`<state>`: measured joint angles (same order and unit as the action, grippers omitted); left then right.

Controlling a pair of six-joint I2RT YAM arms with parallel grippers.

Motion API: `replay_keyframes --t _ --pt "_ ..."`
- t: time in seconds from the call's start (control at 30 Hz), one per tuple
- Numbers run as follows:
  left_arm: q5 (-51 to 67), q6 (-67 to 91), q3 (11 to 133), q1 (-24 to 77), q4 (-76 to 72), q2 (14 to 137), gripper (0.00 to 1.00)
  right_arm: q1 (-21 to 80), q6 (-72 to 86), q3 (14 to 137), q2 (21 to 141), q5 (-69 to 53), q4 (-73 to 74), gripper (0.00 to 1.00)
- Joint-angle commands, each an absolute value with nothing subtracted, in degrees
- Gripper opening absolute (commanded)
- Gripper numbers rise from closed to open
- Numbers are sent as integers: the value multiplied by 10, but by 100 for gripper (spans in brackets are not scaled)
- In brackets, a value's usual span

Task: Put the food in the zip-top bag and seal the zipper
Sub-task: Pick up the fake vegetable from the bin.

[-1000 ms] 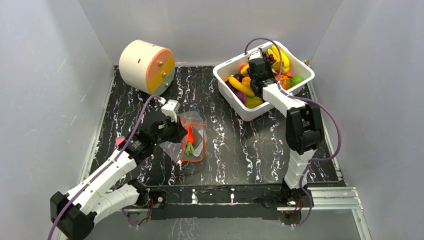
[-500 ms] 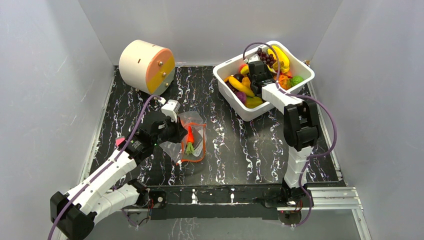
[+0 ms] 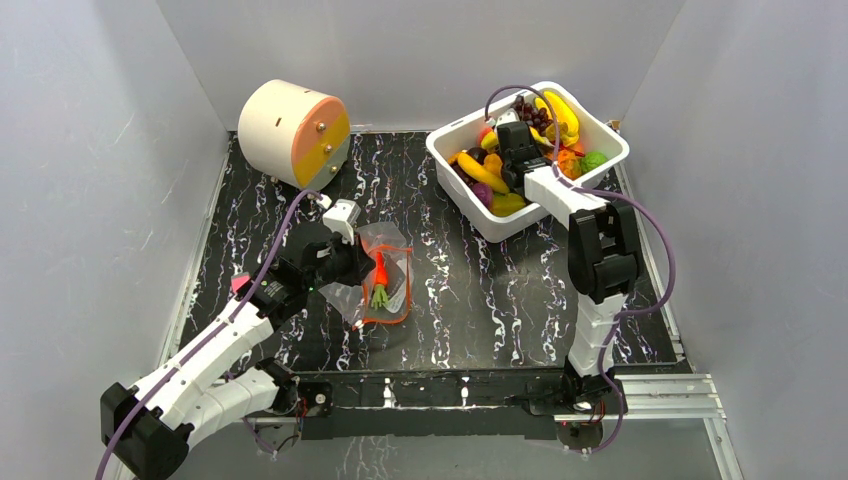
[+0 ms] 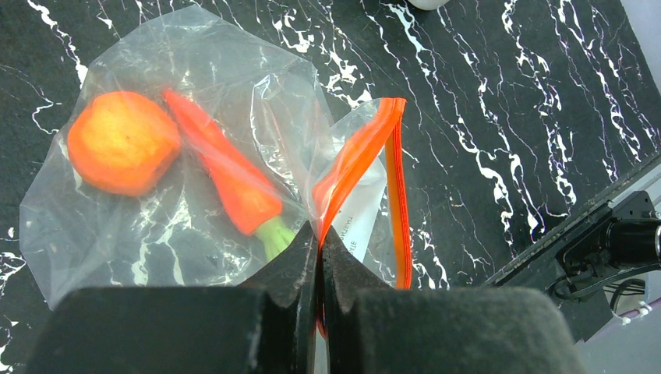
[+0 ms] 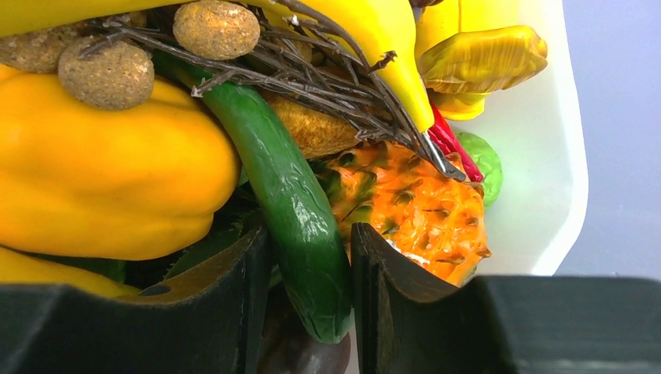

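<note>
The clear zip-top bag (image 3: 385,280) lies on the black marble table, holding an orange carrot (image 4: 226,183) and a round orange piece (image 4: 121,140). My left gripper (image 4: 319,234) is shut on the orange-red zipper (image 4: 355,164) rim, holding the mouth up. The rest of the food fills the white tub (image 3: 490,225) at the back right. There my right gripper (image 5: 309,241) reaches down among the pile. Its fingers press both sides of a green cucumber (image 5: 288,187) that lies between a yellow pepper (image 5: 109,171) and an orange pineapple (image 5: 413,210).
A cream cylinder with an orange face (image 3: 293,133) stands at the back left. Grey walls close in three sides. Bananas (image 5: 382,47), a twig bundle and other toy pieces crowd around the cucumber, with the tub's wall (image 5: 538,156) just right of them.
The right gripper has dipped a little deeper into the tub and its jaws have narrowed onto the cucumber. The left arm and the bag stay as they were.
</note>
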<state>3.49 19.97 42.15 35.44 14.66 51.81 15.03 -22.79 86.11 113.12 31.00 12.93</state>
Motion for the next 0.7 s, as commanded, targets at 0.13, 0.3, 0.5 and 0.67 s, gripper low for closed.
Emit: replay_keyframes --t 0.13,0.3,0.5,0.67 --pt "39 199 415 357 133 509 0 154 -187 860 1066 277 130 18" --pt "39 199 415 357 134 508 0 161 -174 865 1057 275 161 14" --pt "39 206 413 357 124 508 0 179 -129 861 1034 253 207 14" --pt "51 210 410 357 117 512 0 188 -104 841 1003 206 229 14"
